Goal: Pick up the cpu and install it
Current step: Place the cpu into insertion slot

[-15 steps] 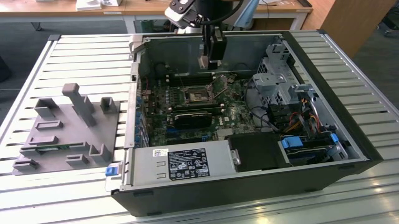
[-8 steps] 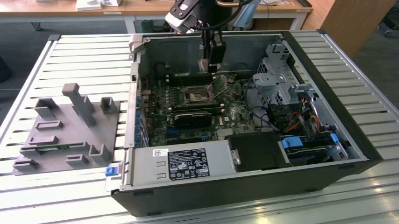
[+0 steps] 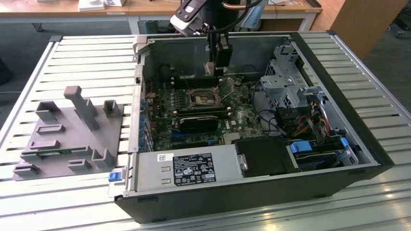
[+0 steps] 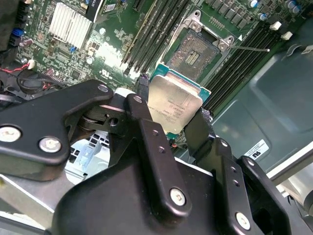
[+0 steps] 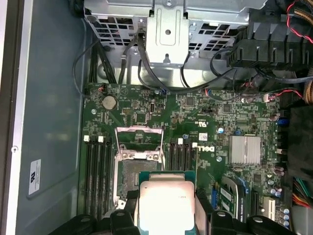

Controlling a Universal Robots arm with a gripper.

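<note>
The cpu (image 4: 173, 105) is a flat square chip with a silver top and a thin green rim. My gripper (image 4: 172, 111) is shut on it, one black finger on each of two opposite edges. In the first wrist view the cpu (image 5: 165, 203) hangs in the gripper (image 5: 166, 209) beside the open motherboard socket (image 5: 137, 169), apart from it, with the socket's metal frame flipped up. In the exterior view the gripper (image 3: 215, 67) is inside the open computer case, above and behind the socket (image 3: 204, 97).
Black memory slots (image 5: 95, 176) flank the socket. A finned heat sink (image 5: 244, 149), a metal drive cage (image 3: 286, 77), cables (image 3: 308, 120) and the power supply (image 3: 186, 168) crowd the case. A grey parts fixture (image 3: 70, 130) stands on the slatted table at the exterior view's left.
</note>
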